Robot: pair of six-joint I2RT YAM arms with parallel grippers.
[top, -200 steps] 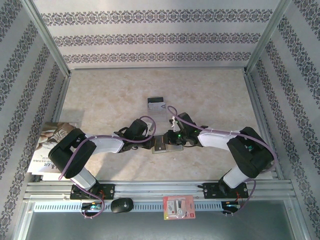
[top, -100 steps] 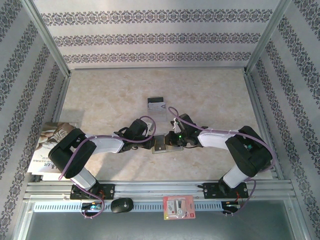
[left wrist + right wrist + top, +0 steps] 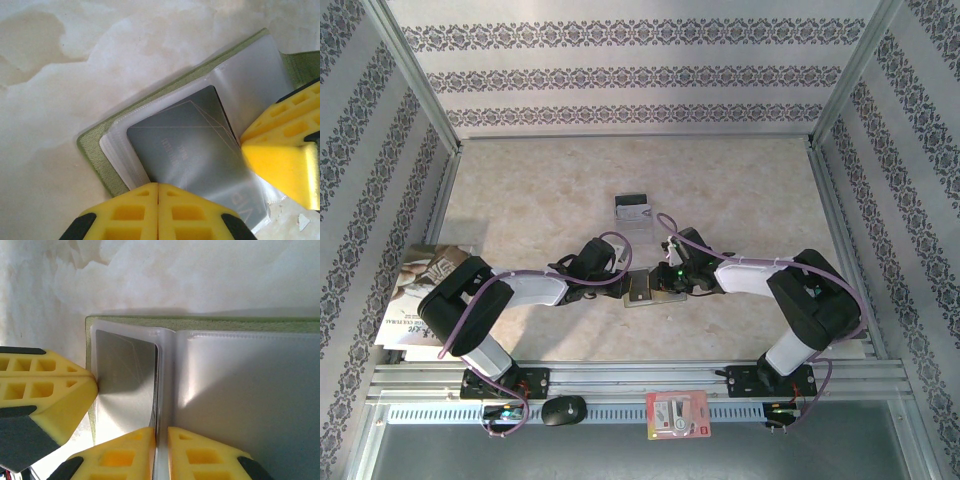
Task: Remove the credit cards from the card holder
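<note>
- Shiny silver-grey credit card (image 3: 185, 150): thin, stiff, slick; inside clear plastic sleeve (image 3: 250, 80) of open olive-green card holder (image 3: 92, 155), mid-table between grippers.
- Likely best hold: card edge at sleeve mouth; floppy sleeve may drag.
- Jaws: left gripper (image 3: 158, 210) closed at card's edge; right gripper (image 3: 161, 450) slightly open around sleeve leaf.

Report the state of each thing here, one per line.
card holder: open, lying flat
credit card: in a clear sleeve, not yet out
loose card: out of the holder, lying flat
left gripper: fingers shut
right gripper: fingers slightly open around a clear sleeve of the card holder
</note>
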